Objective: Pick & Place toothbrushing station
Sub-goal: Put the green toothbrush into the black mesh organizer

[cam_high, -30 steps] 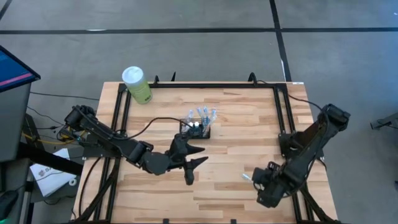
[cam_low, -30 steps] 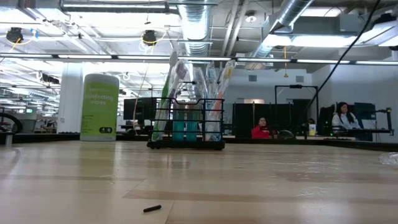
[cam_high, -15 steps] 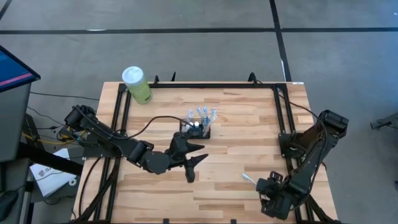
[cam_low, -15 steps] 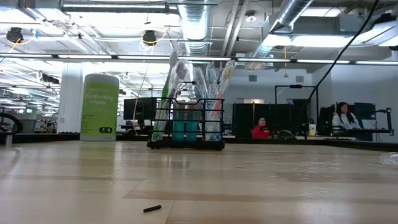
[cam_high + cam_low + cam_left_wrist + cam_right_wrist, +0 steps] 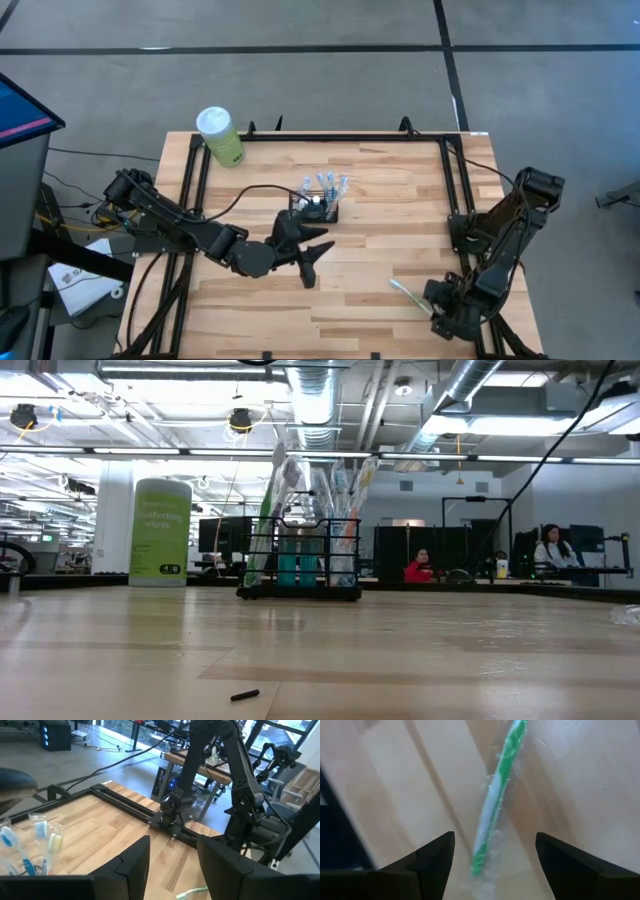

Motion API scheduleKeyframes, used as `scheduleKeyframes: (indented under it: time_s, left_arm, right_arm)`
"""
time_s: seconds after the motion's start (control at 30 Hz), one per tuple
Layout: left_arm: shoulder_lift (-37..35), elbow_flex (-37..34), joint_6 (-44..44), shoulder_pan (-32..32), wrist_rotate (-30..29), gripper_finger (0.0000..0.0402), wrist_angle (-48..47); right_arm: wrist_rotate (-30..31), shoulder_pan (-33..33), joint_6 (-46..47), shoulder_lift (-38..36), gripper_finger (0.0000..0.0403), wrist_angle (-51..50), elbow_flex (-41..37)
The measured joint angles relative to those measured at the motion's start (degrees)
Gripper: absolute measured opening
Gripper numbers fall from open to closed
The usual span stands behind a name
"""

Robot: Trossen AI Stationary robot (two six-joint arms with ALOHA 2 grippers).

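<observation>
- While the caddy stands upright mid-desk, its brushes lean toward the far edge
- Left hand hovers beside it, open, empty
- Right hand gapes over a wrapped green toothbrush
- Green canister stands far-left

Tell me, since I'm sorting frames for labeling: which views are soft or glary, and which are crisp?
Right wrist view: wrapped green toothbrush is blurred, too close. Low view: ceiling lights glare, backlighting the caddy and green canister. High view: even light, crisp wood table. Left wrist view: own fingers dark and soft.
</observation>
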Motion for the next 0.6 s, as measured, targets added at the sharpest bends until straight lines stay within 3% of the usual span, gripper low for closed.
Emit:
scheduleKeyframes:
  time_s: [0.6]
  left_arm:
    - [0.0, 0.0, -0.5, 0.9, 0.1, 0.0159, 0.0]
  right_arm:
    - [-0.7, -2.3, -4.3, 4.2, 0.027, -0.3, 0.2]
